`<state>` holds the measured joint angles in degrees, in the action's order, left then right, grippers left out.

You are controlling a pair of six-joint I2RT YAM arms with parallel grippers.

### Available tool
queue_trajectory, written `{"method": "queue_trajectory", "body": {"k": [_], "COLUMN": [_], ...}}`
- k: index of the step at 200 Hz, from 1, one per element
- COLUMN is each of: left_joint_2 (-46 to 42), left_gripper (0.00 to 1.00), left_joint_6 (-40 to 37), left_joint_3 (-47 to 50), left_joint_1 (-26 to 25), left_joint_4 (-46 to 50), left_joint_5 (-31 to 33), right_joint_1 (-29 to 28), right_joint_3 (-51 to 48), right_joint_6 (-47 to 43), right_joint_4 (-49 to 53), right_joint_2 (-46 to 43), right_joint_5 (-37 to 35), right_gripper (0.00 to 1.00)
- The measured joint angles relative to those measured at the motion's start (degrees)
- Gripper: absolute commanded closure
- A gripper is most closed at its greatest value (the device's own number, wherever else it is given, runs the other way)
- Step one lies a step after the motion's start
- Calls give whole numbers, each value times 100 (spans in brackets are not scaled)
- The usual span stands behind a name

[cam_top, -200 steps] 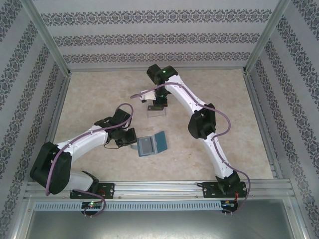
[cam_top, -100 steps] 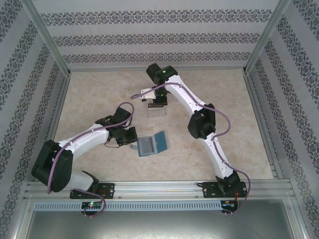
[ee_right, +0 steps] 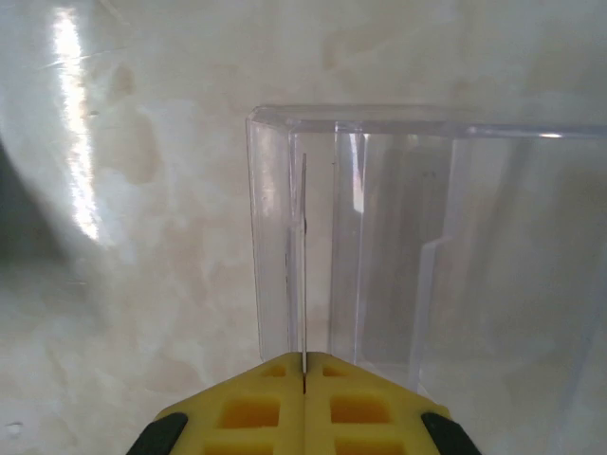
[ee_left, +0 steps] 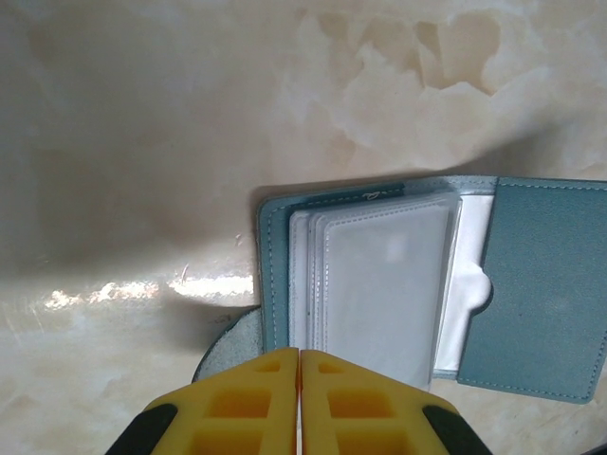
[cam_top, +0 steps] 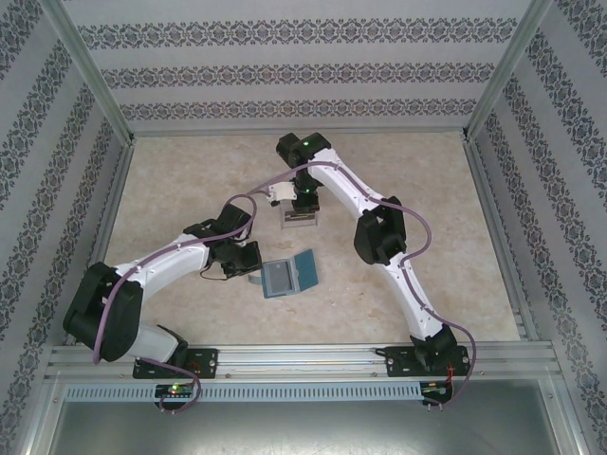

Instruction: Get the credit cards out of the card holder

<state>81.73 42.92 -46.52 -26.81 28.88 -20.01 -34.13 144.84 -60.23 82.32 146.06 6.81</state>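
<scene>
- right gripper (ee_right: 303, 365), pinching a credit card (ee_right: 303, 265) edge-on, has lowered it into the clear stand (ee_right: 455, 246).
- left gripper (ee_left: 301, 358) unmoved, pinching the card holder (ee_left: 541, 284) at its near edge.
- judged: one card out, release pending.

Overhead camera and close wrist cameras share tabletop (cam_top: 190, 180).

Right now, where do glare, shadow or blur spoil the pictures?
Left wrist view: a glare streak on the table beside the card holder, with broad soft shadow above it. Right wrist view: another streak at upper left, bright highlights on the clear plastic box, and the credit card, pinched edge-on by the right gripper, reads as a thin line. Top external view: even light.
</scene>
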Motion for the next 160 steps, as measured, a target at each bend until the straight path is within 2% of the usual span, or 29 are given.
{"method": "queue_trajectory", "body": {"k": [65, 79, 96, 160], "left_joint_2": [33, 33, 35, 35], "left_gripper": [91, 91, 91, 91], "left_joint_6": [-26, -26, -26, -26], "left_joint_3": [0, 0, -2, 0], "left_joint_1": [26, 26, 26, 26], "left_joint_4": [-7, -15, -17, -20], "left_joint_5": [-74, -74, -74, -76], "right_joint_1": [-28, -44, -61, -55], "right_joint_3": [-103, -107, -114, 157], "right_joint_6": [195, 203, 245, 350], "right_joint_4": [695, 807, 881, 850], "right_joint_2": [0, 0, 0, -2], "right_joint_5": [501, 627, 743, 763], "right_gripper": [100, 91, 84, 80]}}
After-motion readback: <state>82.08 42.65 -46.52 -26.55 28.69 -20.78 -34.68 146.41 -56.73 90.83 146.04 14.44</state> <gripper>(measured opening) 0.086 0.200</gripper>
